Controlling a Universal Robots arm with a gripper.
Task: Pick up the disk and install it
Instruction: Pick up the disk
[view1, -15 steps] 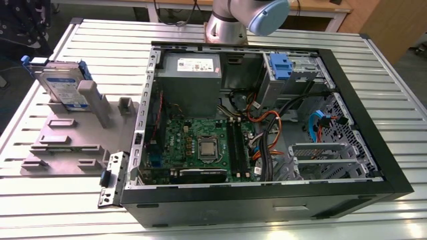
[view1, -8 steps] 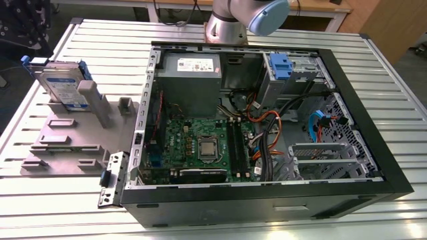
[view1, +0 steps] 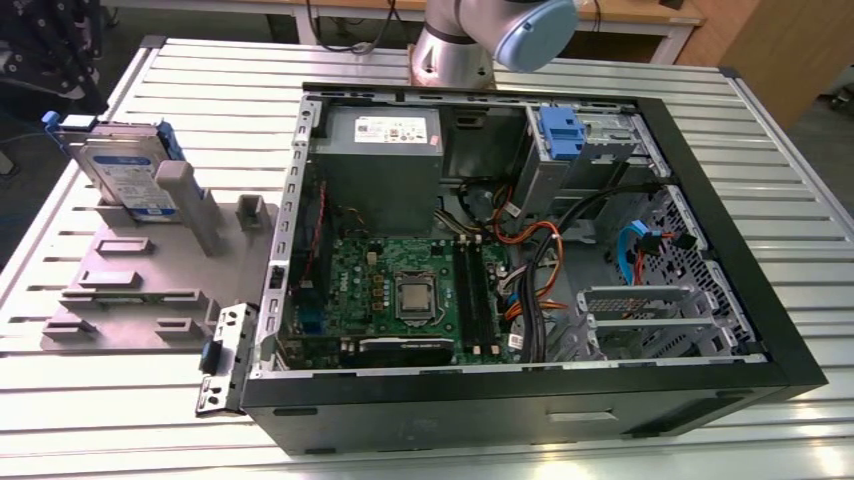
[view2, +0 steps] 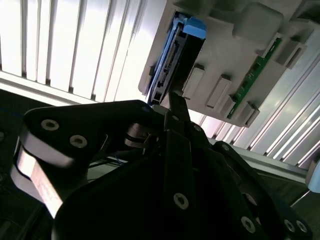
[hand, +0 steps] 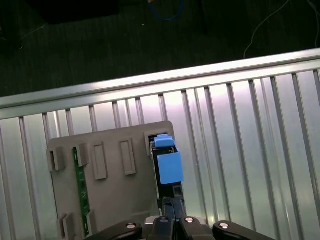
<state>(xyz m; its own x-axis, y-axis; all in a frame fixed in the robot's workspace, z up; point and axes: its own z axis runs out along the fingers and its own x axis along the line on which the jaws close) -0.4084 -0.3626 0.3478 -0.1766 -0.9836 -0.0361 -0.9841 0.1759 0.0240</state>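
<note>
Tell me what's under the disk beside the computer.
A grey holder on the slatted table; the disk stands upright in its slot. The slot hides the disk's bottom edge.

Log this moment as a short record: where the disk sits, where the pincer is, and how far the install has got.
disk: standing on edge in a slot of the grey holder, at the exterior view's left
computer case: open, lying on the slatted table beside the holder
pincer: pointed at the disk's blue end in the first wrist view; carrying nothing
progress: disk not yet picked up, not yet in the computer case
</note>
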